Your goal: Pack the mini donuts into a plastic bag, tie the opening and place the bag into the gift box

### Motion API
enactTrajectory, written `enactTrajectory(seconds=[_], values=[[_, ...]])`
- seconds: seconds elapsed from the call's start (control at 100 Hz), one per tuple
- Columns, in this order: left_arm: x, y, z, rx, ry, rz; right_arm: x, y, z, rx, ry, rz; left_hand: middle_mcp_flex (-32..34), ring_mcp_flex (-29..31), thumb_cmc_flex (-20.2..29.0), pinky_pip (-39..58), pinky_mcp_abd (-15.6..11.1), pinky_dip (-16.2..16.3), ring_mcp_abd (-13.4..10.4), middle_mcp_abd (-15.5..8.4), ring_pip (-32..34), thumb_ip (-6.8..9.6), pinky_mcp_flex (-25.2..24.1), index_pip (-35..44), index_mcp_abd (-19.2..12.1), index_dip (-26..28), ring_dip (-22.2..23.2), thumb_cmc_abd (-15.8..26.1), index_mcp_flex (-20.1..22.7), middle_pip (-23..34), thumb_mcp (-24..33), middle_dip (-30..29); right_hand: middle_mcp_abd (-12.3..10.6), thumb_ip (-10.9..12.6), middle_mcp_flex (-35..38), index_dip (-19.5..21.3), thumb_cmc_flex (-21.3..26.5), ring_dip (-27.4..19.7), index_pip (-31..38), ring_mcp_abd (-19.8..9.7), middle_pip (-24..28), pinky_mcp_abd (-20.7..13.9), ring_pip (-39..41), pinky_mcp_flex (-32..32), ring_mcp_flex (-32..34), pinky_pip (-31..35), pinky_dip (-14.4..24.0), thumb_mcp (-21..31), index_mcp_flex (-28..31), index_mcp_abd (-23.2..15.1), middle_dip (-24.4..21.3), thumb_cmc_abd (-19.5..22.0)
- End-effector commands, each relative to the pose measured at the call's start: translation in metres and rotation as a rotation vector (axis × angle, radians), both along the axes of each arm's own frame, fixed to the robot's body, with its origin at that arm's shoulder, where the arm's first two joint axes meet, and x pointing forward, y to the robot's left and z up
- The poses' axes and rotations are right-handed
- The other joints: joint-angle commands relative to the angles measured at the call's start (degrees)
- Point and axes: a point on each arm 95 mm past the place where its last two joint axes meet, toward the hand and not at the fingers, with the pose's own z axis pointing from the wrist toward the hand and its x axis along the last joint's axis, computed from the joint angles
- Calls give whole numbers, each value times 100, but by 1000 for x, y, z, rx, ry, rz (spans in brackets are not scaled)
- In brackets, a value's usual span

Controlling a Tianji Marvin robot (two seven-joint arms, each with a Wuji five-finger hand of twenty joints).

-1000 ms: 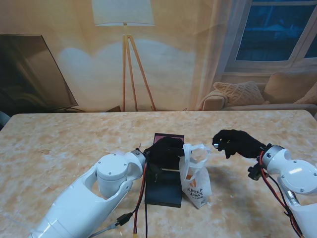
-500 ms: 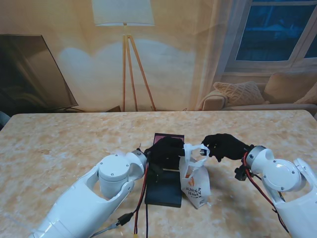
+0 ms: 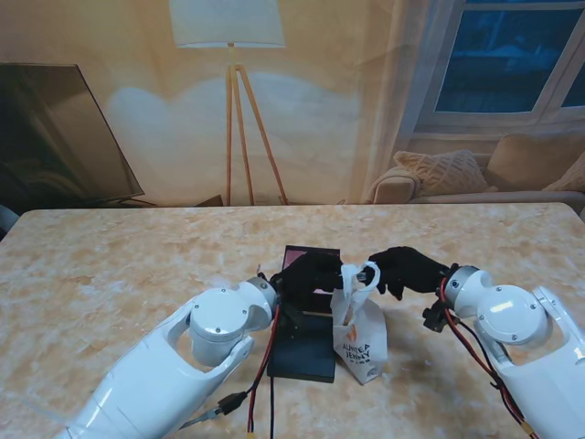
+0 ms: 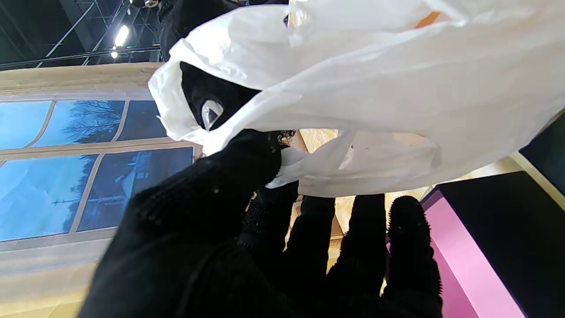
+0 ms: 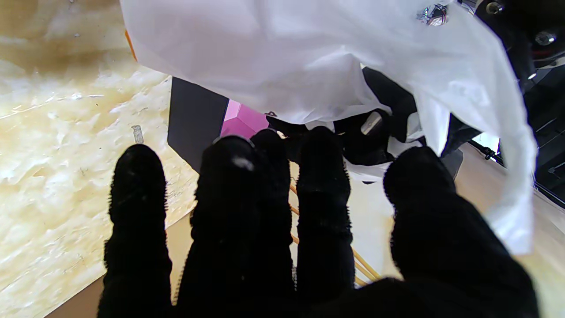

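A white plastic bag [image 3: 360, 334] with orange print stands on the table, just right of the black gift box [image 3: 302, 352] with its pink inside [image 3: 298, 258]. My left hand [image 3: 311, 273] is part open around the bag's left handle; the left wrist view shows the thumb and fingers [image 4: 265, 163] around the plastic bag [image 4: 397, 88]. My right hand [image 3: 402, 269] is at the right handle, a fingertip [image 4: 211, 110] showing through the loop. In the right wrist view the fingers [image 5: 322, 176] reach under the bag [image 5: 287, 57], thumb slightly apart. No donuts are visible.
The marble table [image 3: 137, 265] stretches wide to both sides. The box's pink inside [image 4: 463, 265] and dark wall [image 5: 196, 119] lie close behind the hands. Red and black cables [image 3: 260, 375] hang from my left arm near the box.
My right hand has travelled left from open air to the bag's right handle and pressed the loop narrower. My left hand has kept its hold on the left handle.
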Motion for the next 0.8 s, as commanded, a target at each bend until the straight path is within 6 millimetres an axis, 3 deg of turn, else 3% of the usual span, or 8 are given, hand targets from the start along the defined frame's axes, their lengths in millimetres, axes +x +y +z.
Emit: enactTrajectory(seconds=[0.0, 0.19, 0.36, 0.42, 0.79], values=[[-2, -4, 4, -4, -10, -15, -1, 7, -3, 1, 11, 7, -166, -144, 120, 6, -194, -31, -28, -52, -13, 120, -31, 60, -64, 87, -92, 77, -105, 12, -156, -29, -65, 170, 210, 41, -205, 107, -61, -159, 83, -79, 123, 68, 180, 190, -77, -113, 154, 26, 22, 206], [-2, -5, 3, 20, -37, -17, 0, 10, -2, 5, 27, 26, -167, -146, 148, 22, -194, -36, -19, -35, 8, 130, -25, 79, -38, 79, -89, 86, -124, 34, -185, -27, -43, 359, 249, 192, -380, 43, -174, -133, 75, -54, 109, 90, 220, 234, -135, -109, 258, 108, -18, 330], [0, -5, 4, 28, -43, -19, 1, 8, -1, 30, 64, 70, -150, -138, 156, 33, -189, -44, -21, -41, 19, 135, -18, 87, -29, 71, -90, 84, -119, 48, -194, -28, -96, 361, 219, 319, -463, 18, -168, -152, 68, -61, 68, 81, 194, 216, -173, -92, 252, 51, -19, 299], [0, -5, 3, 31, -42, -20, 1, 6, -1, 33, 80, 90, -163, -147, 157, 30, -192, -50, -18, -44, 15, 136, -26, 86, -33, 67, -93, 89, -121, 41, -195, -32, -140, 375, 203, 566, -571, 35, -227, -166, 77, -49, 62, 81, 185, 220, -212, 50, 242, 25, 30, 233], [1, -10, 3, 79, -71, -4, 4, 14, -1, 33, 109, 116, -254, -209, 198, 47, -205, -64, -2, -21, 27, 144, -55, 97, -7, 101, -90, 145, -201, 32, -275, -35, -94, 379, 314, 584, -711, -13, -270, -185, 20, -48, -13, 177, 332, 154, -281, 149, 318, 151, -17, 156]])
